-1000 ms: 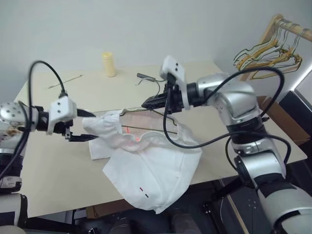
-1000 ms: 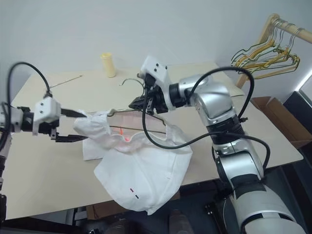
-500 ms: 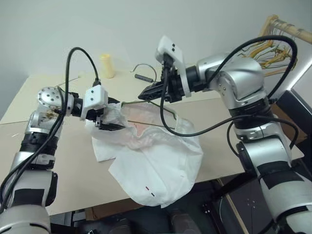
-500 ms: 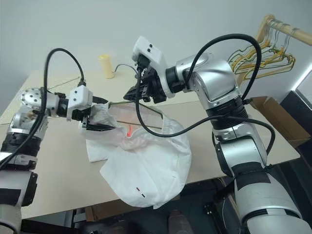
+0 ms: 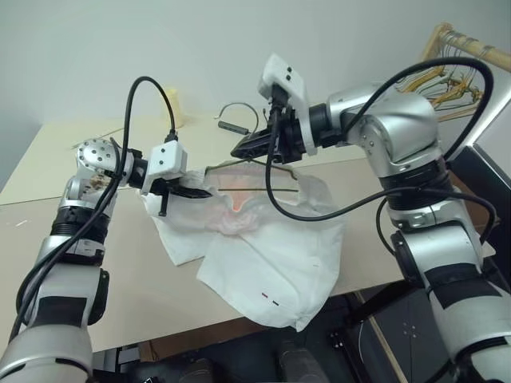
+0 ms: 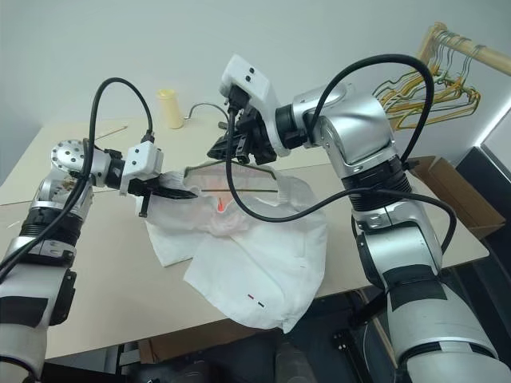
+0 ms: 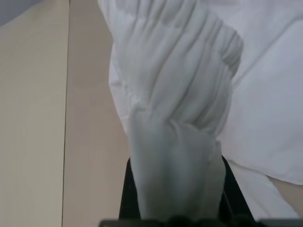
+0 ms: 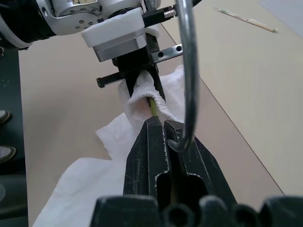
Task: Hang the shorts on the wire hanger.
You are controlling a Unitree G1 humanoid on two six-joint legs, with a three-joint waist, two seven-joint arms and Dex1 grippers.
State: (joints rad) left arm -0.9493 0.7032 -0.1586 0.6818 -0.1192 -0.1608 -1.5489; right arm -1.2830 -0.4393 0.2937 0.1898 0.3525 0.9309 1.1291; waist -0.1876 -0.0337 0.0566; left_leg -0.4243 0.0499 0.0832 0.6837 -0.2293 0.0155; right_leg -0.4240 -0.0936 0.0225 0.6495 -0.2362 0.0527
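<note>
- Fingers of the left gripper (image 5: 196, 192) are pinched together on a bunch of the gathered waistband of the shorts (image 5: 275, 255); in the left wrist view the white cloth (image 7: 175, 123) is wadded right between them.
- Right gripper (image 8: 164, 137) has its fingers squeezed together on the wire hanger (image 8: 187, 71), right at the neck under the curved hook.
- Hanger's held up off the tabletop (image 5: 120, 271), roughly level, and its far end (image 5: 209, 168) sits right by the left fingers, at the waistband bunch.
- Bottom bar of the hanger looks to run inside the waistband opening, with a pinkish-red patch (image 6: 220, 206) showing there.
- Rest of the shorts drapes down over the tabletop, one leg hanging past the near edge, with small red and black marks (image 5: 270, 300) by the hem.
- Further back on the tabletop: a pale yellow cylinder (image 6: 168, 108).
- Off to the right, yellow and green hangers (image 6: 435, 84) are bunched on a wooden rack (image 5: 467, 40).
</note>
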